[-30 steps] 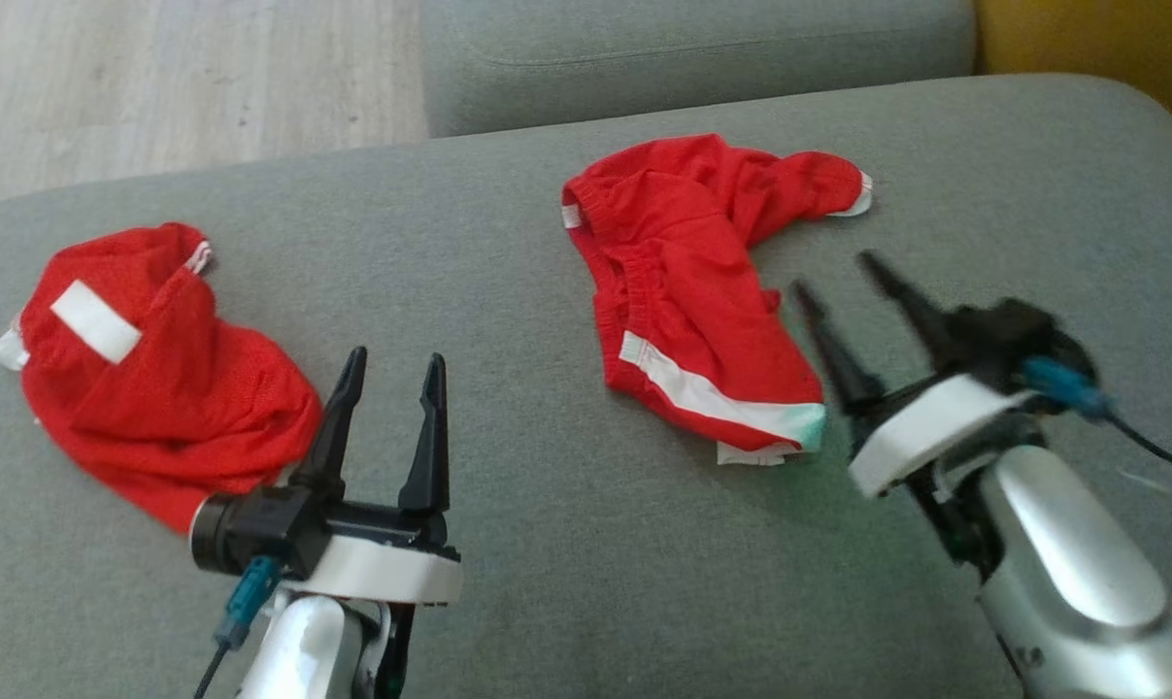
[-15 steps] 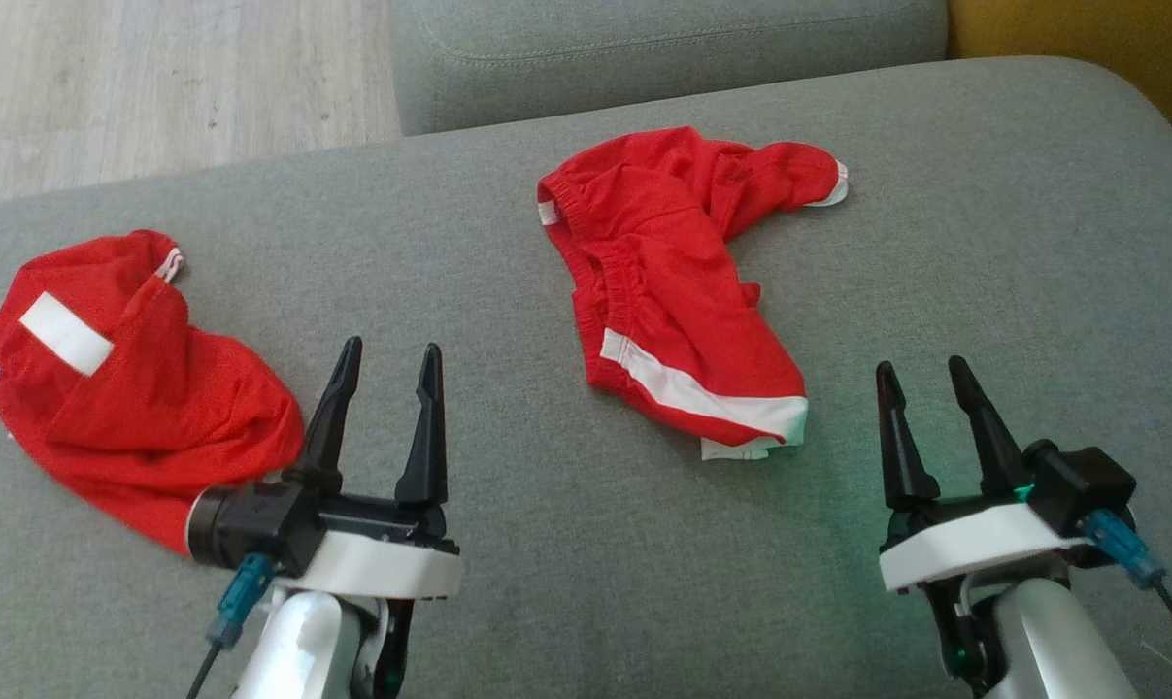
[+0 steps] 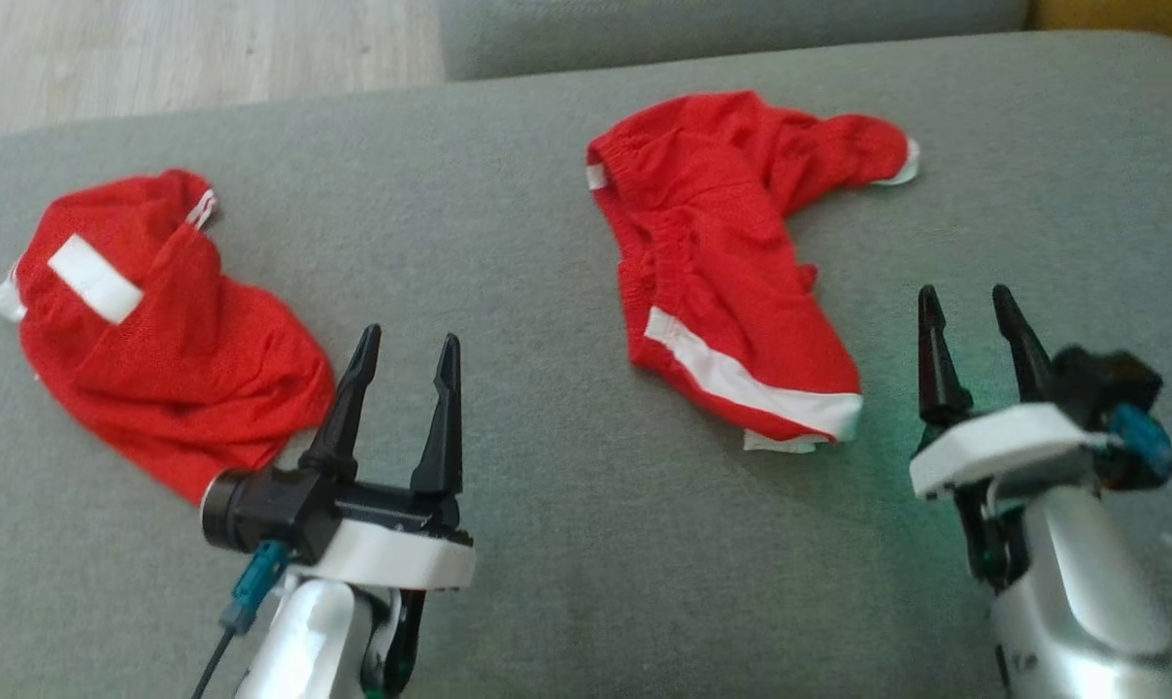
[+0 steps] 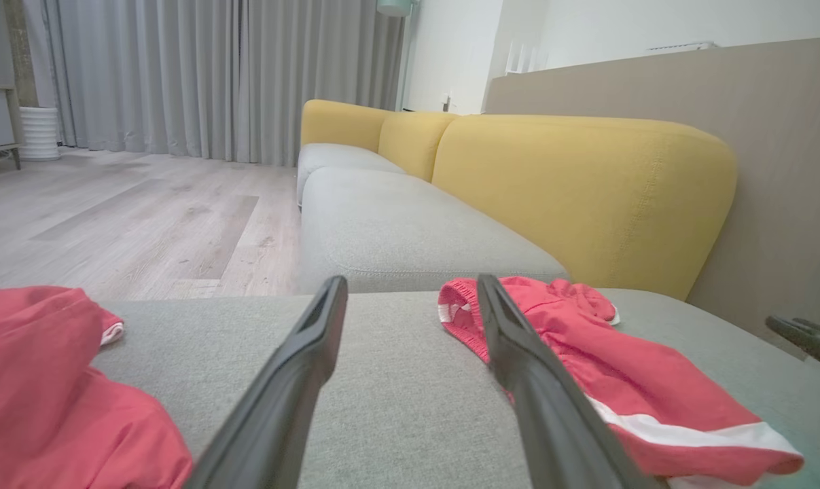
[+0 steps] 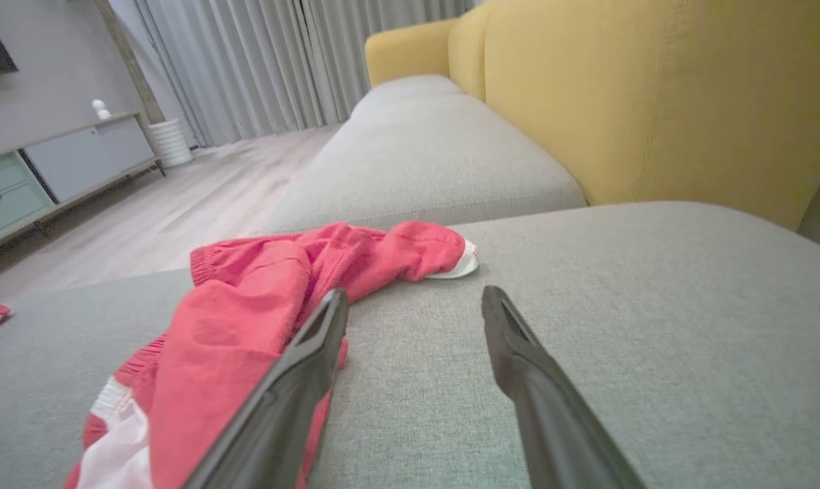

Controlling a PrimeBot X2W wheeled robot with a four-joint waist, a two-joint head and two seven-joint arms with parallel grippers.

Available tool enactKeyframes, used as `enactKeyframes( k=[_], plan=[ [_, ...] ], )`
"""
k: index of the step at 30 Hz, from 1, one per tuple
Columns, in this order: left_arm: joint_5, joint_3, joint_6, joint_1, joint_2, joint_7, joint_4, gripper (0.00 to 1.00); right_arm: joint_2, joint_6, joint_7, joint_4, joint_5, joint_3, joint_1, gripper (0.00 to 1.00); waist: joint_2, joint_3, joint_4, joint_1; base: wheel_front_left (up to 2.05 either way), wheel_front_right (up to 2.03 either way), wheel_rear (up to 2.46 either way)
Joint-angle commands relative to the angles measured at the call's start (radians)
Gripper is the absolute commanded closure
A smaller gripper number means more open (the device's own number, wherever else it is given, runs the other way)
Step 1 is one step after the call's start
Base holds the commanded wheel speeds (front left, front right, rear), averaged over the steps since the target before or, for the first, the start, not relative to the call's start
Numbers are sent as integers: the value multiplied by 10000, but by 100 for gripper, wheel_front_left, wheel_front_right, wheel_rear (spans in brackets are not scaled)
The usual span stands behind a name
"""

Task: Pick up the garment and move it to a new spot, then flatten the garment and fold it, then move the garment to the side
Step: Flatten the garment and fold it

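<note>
A crumpled red garment (image 3: 731,262) with a white stripe lies mid-cushion on the grey sofa seat (image 3: 547,243). My right gripper (image 3: 964,291) hovers just to its right, open and empty, its left finger beside the cloth's edge. The right wrist view shows that garment (image 5: 260,305) left of my right gripper (image 5: 415,293). A second red garment (image 3: 158,359) with a white patch lies at the left. My left gripper (image 3: 411,335) is open and empty just right of it. In the left wrist view my left gripper (image 4: 411,280) points between the two garments (image 4: 586,360) (image 4: 43,380).
Yellow back cushions (image 4: 573,190) line the sofa's right side. A second grey seat (image 4: 396,231) continues beyond this one. Wooden floor (image 3: 178,49) lies past the sofa's left edge. A low cabinet (image 5: 49,170) stands across the room.
My right gripper drew back from the striped garment's right edge and straightened beside it. The head camera shifted a little. The left gripper and both garments stayed put.
</note>
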Motion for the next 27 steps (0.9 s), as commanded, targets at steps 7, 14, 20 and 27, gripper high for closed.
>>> enactKeyframes(
  k=[7,14,20,27],
  plan=[
    [19,42,-66,-746,3,-80,-200,0,23,-7,788,1601,-356,84,-1685,0,0,657,696,-1,0,0,0],
    [-88,-138,4,-927,3,-80,-144,0,23,-7,824,3417,-537,566,-2798,0,0,945,1177,-1,0,0,0],
    [-142,-193,28,-945,3,-80,-117,0,24,-7,853,4548,-774,1074,-3258,0,0,1004,1357,-1,0,0,0],
    [-150,-110,113,-847,3,-80,-128,0,-47,-7,413,5272,-1064,896,-3620,100,0,864,1236,-1,0,0,0]
  ],
)
